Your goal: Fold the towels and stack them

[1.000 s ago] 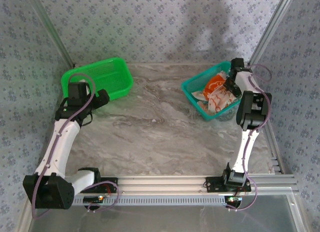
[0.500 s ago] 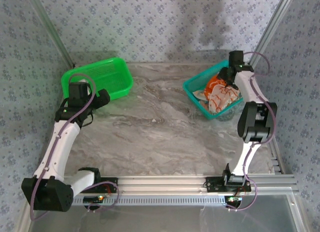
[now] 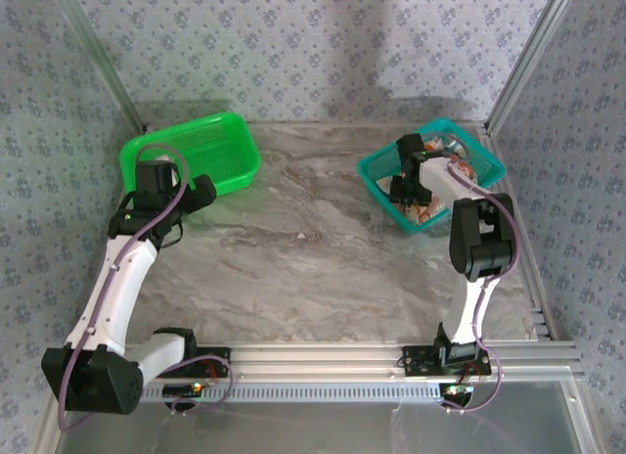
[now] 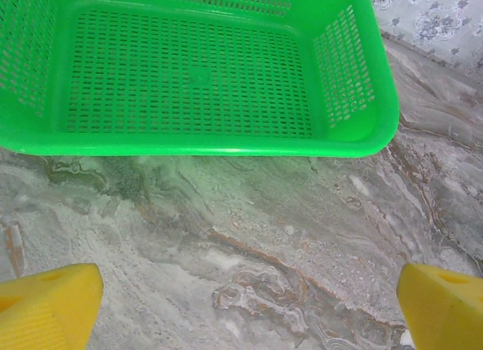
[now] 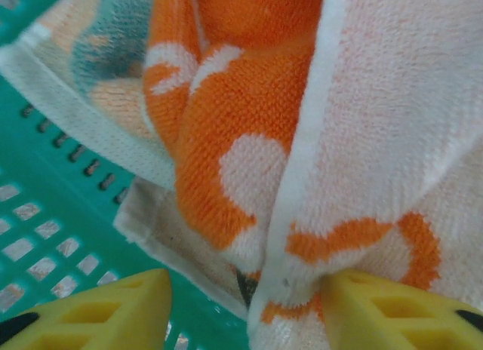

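The towels (image 3: 462, 166) lie crumpled in the teal basket (image 3: 430, 128) at the back right. My right gripper (image 3: 407, 188) reaches down into that basket. In the right wrist view an orange towel with white flowers (image 5: 219, 139) and a peach towel with orange prints (image 5: 392, 124) bunch between the fingers of the right gripper (image 5: 245, 308). The jaws stand apart: the right finger touches the peach cloth, and the left finger is clear of the cloth. A pale teal printed towel (image 5: 106, 41) lies behind. My left gripper (image 3: 201, 194) hangs open over bare table, in front of the green basket (image 4: 196, 78).
The green basket (image 3: 191, 151) at the back left holds nothing. Marble tabletop (image 3: 293, 258) stretches between the two baskets. Patterned walls and metal frame posts close in the back and sides. The arm bases sit on a rail at the near edge.
My right gripper swung from the far right side of the teal basket leftward across the towels. The left arm has not moved.
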Robot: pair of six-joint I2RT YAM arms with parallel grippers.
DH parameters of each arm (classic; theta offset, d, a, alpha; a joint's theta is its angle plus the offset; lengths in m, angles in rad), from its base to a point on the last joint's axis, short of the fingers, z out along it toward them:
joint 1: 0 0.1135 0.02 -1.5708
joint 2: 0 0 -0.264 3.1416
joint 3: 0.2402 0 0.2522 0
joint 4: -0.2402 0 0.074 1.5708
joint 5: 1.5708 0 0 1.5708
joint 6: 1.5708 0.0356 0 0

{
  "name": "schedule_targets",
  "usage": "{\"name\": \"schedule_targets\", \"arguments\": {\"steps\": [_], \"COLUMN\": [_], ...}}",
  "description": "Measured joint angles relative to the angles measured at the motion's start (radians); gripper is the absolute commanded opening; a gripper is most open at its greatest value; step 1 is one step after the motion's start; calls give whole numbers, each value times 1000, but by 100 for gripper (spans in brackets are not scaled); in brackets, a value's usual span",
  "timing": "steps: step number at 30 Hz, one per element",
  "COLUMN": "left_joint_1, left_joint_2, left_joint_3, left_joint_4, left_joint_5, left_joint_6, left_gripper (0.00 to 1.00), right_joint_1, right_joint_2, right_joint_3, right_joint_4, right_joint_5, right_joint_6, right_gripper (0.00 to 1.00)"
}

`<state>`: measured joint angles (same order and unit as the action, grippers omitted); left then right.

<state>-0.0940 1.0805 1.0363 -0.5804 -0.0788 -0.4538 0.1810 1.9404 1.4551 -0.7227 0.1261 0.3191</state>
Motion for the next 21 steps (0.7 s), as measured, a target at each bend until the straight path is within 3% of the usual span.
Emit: {"name": "schedule_targets", "arguments": {"steps": [4,7,16,21], "left_joint_1": [0,0,0,0], "left_joint_2": [0,-3,-36,-41], "left_joint_3": [0,0,0,0], "left_joint_4": [0,-2,-30,-31], "left_joint_5": [-1,-5,-19,-23], "left_joint_6": [8,11,15,15], "left_gripper": [100,100,100,100], "right_joint_1": [6,2,-74,-126], "right_joint_2": [90,172,364,387], "right_joint_3": [78,187,548,633], "right_joint_4": [-7,-5,11,19], "right_joint_5": [-19,-41,-71,-81], "right_joint_6": [18,35,58,48], "right_gripper": [43,43,53,57]}}
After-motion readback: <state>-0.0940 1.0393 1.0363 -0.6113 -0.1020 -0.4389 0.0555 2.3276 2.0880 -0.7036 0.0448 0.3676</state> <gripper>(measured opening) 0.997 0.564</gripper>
